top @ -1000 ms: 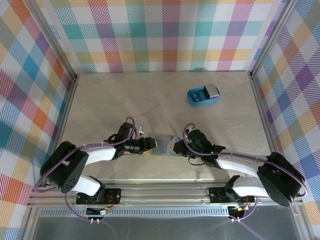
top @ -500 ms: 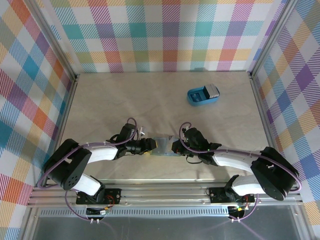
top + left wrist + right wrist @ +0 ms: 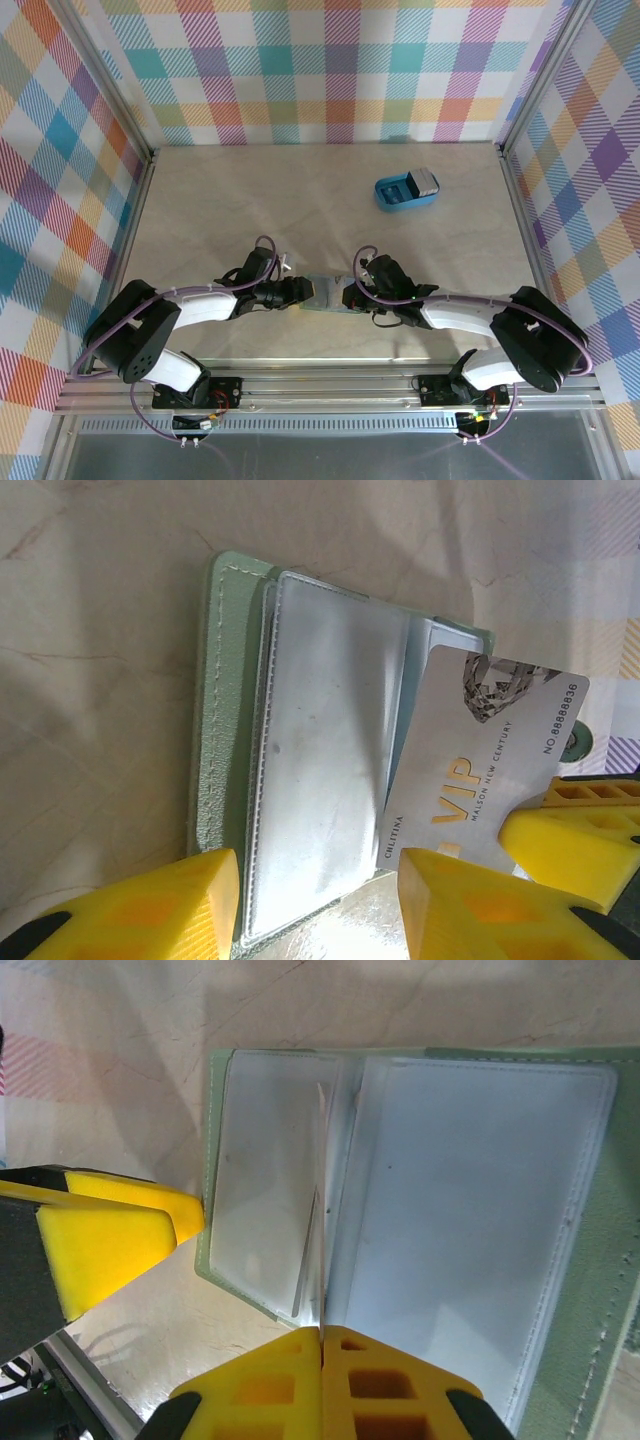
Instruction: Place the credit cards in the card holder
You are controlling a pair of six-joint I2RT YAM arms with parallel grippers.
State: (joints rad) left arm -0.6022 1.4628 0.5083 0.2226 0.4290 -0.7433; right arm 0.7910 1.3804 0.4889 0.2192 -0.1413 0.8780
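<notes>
left gripper (image 3: 318, 880): jaws apart over the left end of the card holder (image 3: 320, 740), slightly narrower than before
card holder: open flat between both grippers
silver card (image 3: 480, 760): edge-on at holder's middle pockets, not seated
right gripper (image 3: 322, 1345): clamped on silver card, has crept closer to holder; insertion looks under way

Lab booth: plaid walls (image 3: 340, 70), aluminium frame (image 3: 330, 385)

Beige table (image 3: 250, 200), blue tray (image 3: 405, 192) far right, sage-green card holder (image 3: 325, 293) (lying open) near front edge
</notes>
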